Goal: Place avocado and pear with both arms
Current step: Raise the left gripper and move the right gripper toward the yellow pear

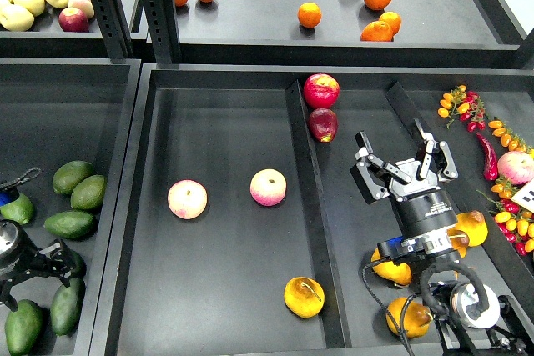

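My right gripper [403, 158] hovers with its fingers spread and nothing between them, above the narrow right-hand compartment of the worktop. My left gripper [37, 263] sits low at the left edge among the avocados; its fingers are spread too, and they hold nothing.

The avocado [70, 224] I would go for lies on its side in the left bin, between two others above it and two more below. The pear [304, 297], yellow-orange with a thin brown stem, rests alone near the front of the middle tray [225, 122], just beside the divider, well apart from the two peaches [187, 199] further back.

I judge the avocado to be light and firm with a smooth, slippery skin; gripping across its short width at the thickest part should stop it squirting out. The pear looks plump and rounded, likely to roll if nudged, so I would close across its belly, clear of the stem, with gentle pressure to avoid bruising. More pears [392, 271] lie under my right arm, partly hidden.
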